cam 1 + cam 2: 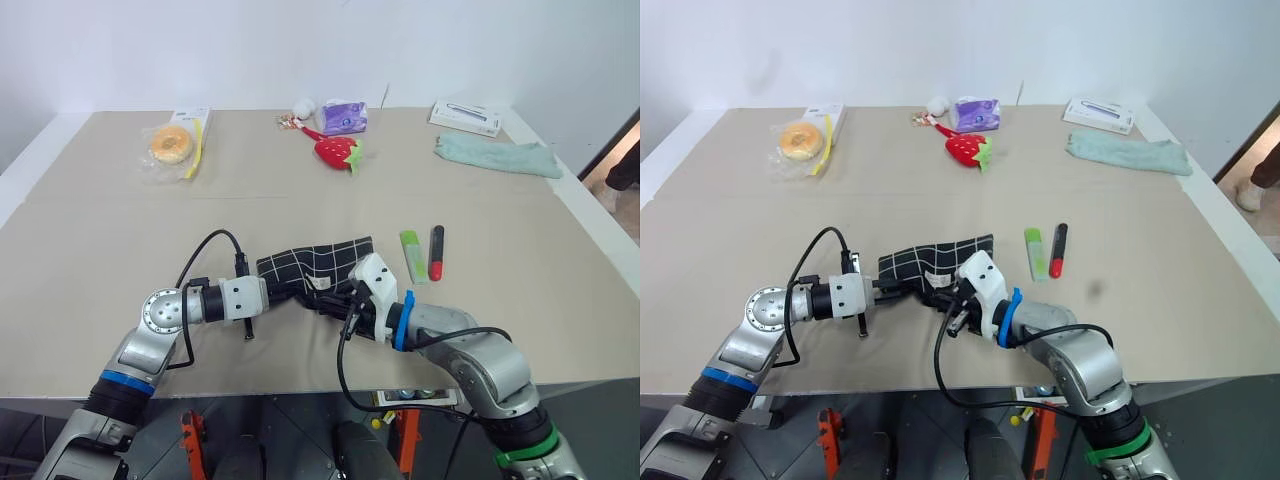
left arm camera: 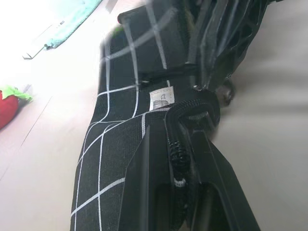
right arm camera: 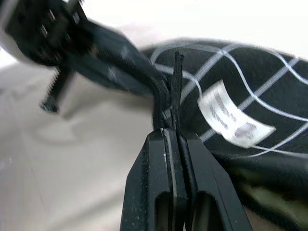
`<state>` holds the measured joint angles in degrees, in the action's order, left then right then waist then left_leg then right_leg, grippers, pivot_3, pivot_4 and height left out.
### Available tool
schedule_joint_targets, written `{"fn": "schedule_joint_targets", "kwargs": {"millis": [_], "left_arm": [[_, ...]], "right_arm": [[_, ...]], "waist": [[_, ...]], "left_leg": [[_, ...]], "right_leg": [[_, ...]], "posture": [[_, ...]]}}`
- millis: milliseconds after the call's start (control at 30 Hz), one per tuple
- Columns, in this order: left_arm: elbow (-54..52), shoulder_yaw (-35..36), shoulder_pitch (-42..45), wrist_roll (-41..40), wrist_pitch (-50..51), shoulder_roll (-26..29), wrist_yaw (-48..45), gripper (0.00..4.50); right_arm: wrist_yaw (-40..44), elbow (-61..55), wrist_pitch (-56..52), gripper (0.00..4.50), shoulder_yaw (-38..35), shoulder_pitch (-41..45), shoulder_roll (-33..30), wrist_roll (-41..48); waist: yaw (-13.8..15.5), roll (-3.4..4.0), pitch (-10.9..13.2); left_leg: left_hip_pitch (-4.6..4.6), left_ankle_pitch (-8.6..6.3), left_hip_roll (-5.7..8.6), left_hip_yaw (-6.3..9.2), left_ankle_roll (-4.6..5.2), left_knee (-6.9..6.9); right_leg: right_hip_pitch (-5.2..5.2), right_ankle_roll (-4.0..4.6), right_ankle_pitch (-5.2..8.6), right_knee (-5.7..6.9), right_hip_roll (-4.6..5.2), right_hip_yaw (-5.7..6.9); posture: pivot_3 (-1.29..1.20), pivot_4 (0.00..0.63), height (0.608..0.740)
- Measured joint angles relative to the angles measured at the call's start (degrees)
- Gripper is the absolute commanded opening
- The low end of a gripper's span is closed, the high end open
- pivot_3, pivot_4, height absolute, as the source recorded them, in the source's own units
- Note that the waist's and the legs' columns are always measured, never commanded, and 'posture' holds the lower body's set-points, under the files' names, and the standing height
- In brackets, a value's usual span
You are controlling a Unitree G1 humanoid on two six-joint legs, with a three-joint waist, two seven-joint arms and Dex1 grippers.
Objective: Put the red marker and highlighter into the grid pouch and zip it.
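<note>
- Grid pouch (image 1: 312,266) near the front edge of the desk (image 1: 100,230), lifted and bunched between both claws, white label (image 3: 234,121) facing the right wrist camera.
- Left claw (image 2: 175,144) clenched on the pouch's zipper edge, 2 black fingers pinching the fabric beside the zipper teeth.
- Right claw (image 3: 174,139) clenched on the black pull cord (image 3: 176,86), fingers pressed flat together with the cord rising from between them.
- Both claws meeting at the pouch's near end, almost touching each other.
- Zipper state hard to judge; possibly partly open at the gripped end.
- Highlighter (image 1: 411,255) flat on the desk just right of the pouch, outside it.
- Red marker (image 1: 436,253) flat on the desk just beside the highlighter, on its right, roughly parallel to it, red half nearer the robot.
- Plush strawberry (image 1: 338,151) farther back at mid-desk, purple packet (image 1: 344,117) behind it.
- Bagged donut (image 1: 172,145) at the back left.
- Teal cloth (image 1: 495,155) and white box (image 1: 466,117) at the back right.
</note>
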<state>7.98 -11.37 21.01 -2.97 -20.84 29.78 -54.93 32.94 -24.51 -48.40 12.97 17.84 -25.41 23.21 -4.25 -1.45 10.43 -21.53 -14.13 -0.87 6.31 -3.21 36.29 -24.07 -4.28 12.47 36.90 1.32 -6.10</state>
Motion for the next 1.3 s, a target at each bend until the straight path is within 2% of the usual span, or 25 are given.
{"fn": "schedule_joint_targets", "kwargs": {"millis": [200,767,1000,1300], "left_arm": [[-0.01,-0.25,-0.01,0.01,-0.01,-0.16,-0.22,0.00],[-0.03,0.14,-0.02,-0.19,0.04,-0.15,0.09,0.00],[-0.19,0.10,-0.03,-0.44,0.45,-0.15,0.02,0.00],[-0.35,0.09,-0.03,-0.45,0.89,-0.45,0.57,0.00]], "right_arm": [[3.26,-0.83,1.37,0.03,1.58,-1.41,-6.97,-2.02],[1.59,-0.80,-2.87,0.03,-0.74,0.81,4.03,0.29],[1.81,-0.79,-2.95,0.03,1.92,0.74,0.41,-1.21],[1.81,-0.80,-3.00,0.03,2.81,1.66,2.00,-1.21]], "waist": [[0.06,-0.03,-0.02],[-0.07,-0.03,-0.02],[0.00,-0.03,-0.02],[-0.05,-0.03,-0.02]], "left_leg": [[0.02,0.00,0.01,0.00,0.00,0.00],[0.03,0.00,-0.03,0.01,0.00,0.01],[0.00,0.00,0.00,0.02,0.00,0.00],[0.02,0.00,-0.03,0.02,0.00,0.00]], "right_leg": [[0.03,-0.03,0.02,0.00,0.01,0.00],[0.00,0.03,-0.03,0.03,-0.03,0.02],[0.00,0.00,0.01,0.03,0.00,0.02],[-0.01,0.00,0.00,0.03,-0.03,0.03]], "posture": [[0.00,0.150,0.740],[0.00,0.150,0.740],[0.00,0.150,0.740],[0.00,0.150,0.740]]}}
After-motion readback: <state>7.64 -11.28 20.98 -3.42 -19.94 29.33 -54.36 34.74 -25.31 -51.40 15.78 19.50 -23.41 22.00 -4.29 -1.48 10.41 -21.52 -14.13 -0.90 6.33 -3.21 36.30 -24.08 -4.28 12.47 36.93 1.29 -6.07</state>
